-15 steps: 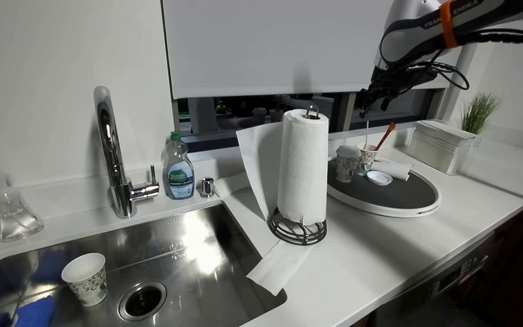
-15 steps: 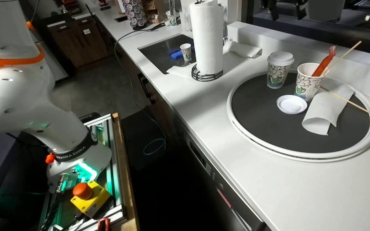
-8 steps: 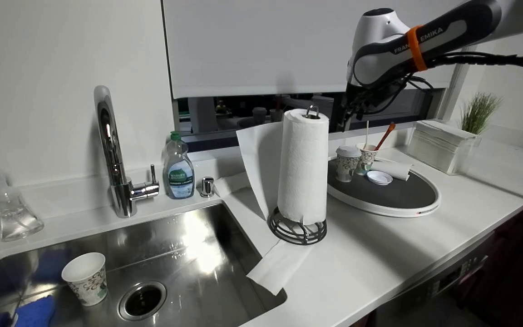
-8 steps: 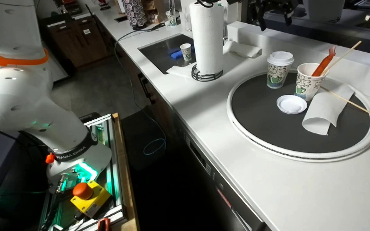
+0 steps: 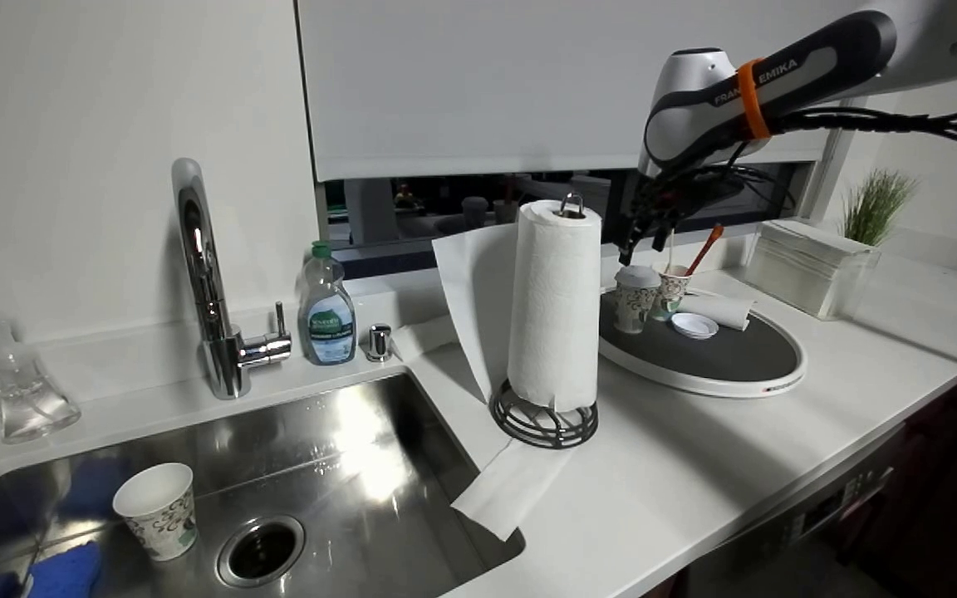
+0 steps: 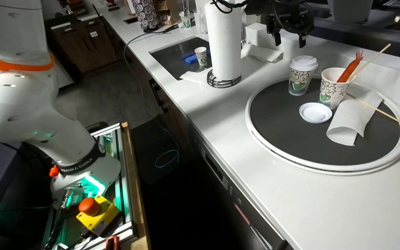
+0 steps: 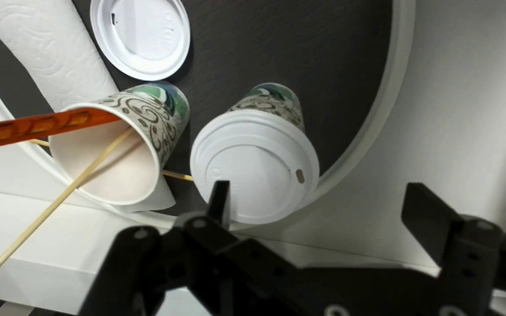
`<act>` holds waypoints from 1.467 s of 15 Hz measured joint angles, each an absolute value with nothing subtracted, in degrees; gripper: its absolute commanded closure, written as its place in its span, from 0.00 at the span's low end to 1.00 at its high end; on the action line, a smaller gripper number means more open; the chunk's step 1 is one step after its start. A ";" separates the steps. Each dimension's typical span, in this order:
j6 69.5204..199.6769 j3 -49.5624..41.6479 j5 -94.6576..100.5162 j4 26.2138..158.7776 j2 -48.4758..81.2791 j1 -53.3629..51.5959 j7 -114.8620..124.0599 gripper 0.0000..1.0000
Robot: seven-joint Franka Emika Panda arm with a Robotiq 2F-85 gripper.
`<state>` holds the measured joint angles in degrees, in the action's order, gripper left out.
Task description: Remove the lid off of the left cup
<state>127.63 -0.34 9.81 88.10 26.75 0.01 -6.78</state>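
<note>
My gripper hangs, fingers spread wide, above the lidded left cup on the dark turntable.
Just beside it, a paper cup holds an orange-red utensil and a stick; lettering on the lid is too faint for me, though the arm reads FRANKA EMIKA. White counter; patterned cup in the sink.

The bent arm holds its pincer pointing down, fingers wide apart.
</note>
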 measured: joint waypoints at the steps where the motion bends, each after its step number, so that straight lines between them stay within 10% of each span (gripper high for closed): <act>1: 127.63 -0.33 9.75 87.96 26.78 0.10 -7.03 0.00; 22: 128.32 1.20 9.76 84.17 32.40 -0.02 -16.85 0.26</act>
<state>128.32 1.20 9.76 84.17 32.40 -0.02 -16.85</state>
